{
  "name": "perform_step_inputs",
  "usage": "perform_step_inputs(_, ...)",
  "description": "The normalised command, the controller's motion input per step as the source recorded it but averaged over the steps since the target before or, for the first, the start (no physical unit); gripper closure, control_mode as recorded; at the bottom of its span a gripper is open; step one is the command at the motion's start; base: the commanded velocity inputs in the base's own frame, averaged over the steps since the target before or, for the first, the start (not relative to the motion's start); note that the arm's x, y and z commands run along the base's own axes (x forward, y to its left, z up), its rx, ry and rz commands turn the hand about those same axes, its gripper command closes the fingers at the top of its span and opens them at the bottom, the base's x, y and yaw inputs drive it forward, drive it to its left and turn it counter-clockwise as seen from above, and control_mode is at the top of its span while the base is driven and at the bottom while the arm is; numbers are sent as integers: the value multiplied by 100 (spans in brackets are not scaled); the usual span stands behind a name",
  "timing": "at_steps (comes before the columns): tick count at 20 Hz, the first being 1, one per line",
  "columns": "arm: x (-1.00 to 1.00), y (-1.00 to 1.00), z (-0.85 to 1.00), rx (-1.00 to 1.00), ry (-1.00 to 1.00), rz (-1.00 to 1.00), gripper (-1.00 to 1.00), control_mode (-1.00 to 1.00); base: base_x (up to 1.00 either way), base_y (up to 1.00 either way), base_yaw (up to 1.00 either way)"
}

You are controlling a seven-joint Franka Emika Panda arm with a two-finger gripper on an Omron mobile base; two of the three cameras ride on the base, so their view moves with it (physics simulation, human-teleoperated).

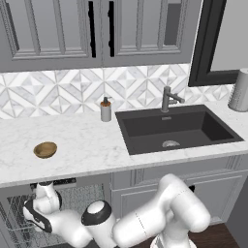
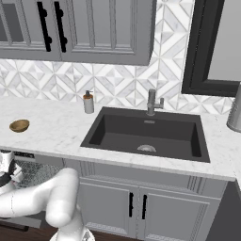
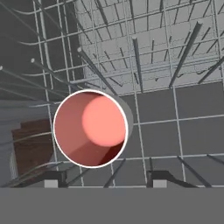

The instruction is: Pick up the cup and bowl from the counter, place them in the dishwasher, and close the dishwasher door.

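The cup (image 3: 90,129), white-rimmed with a red-pink inside, rests in the grey wire rack (image 3: 175,113) of the dishwasher (image 1: 72,196), its mouth facing the hand camera. My gripper (image 3: 105,180) hangs just over it, open, with its fingertips (image 3: 51,179) spread wider than the cup and a gap showing on the right side. The hand (image 1: 38,213) reaches low into the open dishwasher (image 2: 28,172) under the counter (image 1: 87,145). The brown bowl (image 1: 45,149) sits on the counter's left part, also seen as the bowl (image 2: 19,125). The dishwasher door is out of view.
A grey soap dispenser (image 1: 105,110) stands by the dark sink (image 1: 174,128) and its faucet (image 1: 169,99). A grey cylinder (image 1: 240,91) stands at the counter's far right. Upright rack tines (image 3: 138,61) rise around the cup. Grey cabinets (image 2: 136,204) sit below the sink.
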Motion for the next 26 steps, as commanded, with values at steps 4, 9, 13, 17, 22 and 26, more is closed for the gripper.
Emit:
perform_step_inputs(4, -16, 1, 51, -1, 0, 0, -100, -100, 0, 0, 0)
perform_step_inputs(9, -38, -14, 92, 0, -3, 0, -100, -100, 0, 0, 0)
perform_step_inputs(13, -38, -3, 84, 0, -11, 0, -100, -100, 0, 0, 0)
perform_step_inputs(17, -28, 0, 18, 0, -21, 6, -100, -100, 0, 0, 0)
perform_step_inputs(22, -46, 0, -14, 0, -23, 15, -100, -100, 0, 0, 0)
perform_step_inputs(26, -12, -1, 18, 0, -15, 10, -100, -100, 0, 0, 0)
